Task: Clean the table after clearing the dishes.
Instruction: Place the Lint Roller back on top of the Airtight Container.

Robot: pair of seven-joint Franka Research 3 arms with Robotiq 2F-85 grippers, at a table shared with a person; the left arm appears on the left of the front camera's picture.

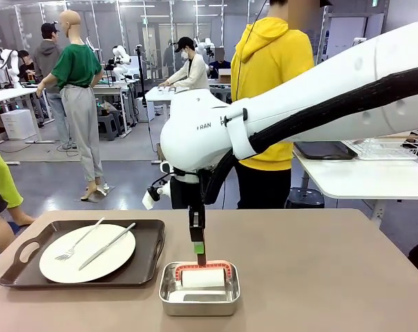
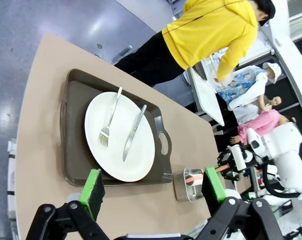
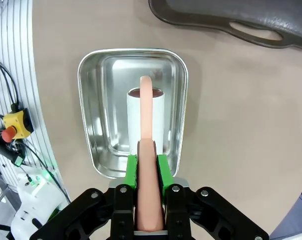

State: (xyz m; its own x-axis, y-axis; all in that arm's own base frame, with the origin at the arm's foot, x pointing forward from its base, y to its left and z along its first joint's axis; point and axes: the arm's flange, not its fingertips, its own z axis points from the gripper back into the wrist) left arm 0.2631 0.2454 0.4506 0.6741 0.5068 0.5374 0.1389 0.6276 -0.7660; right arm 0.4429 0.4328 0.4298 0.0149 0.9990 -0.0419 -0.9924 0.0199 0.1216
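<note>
You see a plain taupe-brown table (image 1: 333,277), a dark brown tray (image 1: 148,256) on the left, its plate (image 1: 115,261) white, fork (image 1: 81,239) and knife (image 1: 107,247) silver. The near pan (image 1: 166,294) is shiny steel, the roller (image 1: 202,278) white with a red frame. The far person (image 1: 271,69) wears yellow over black.

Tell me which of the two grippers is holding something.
The right gripper: shut on the roller handle, with the roller in the steel pan. The left gripper stands open, holding nothing.
</note>
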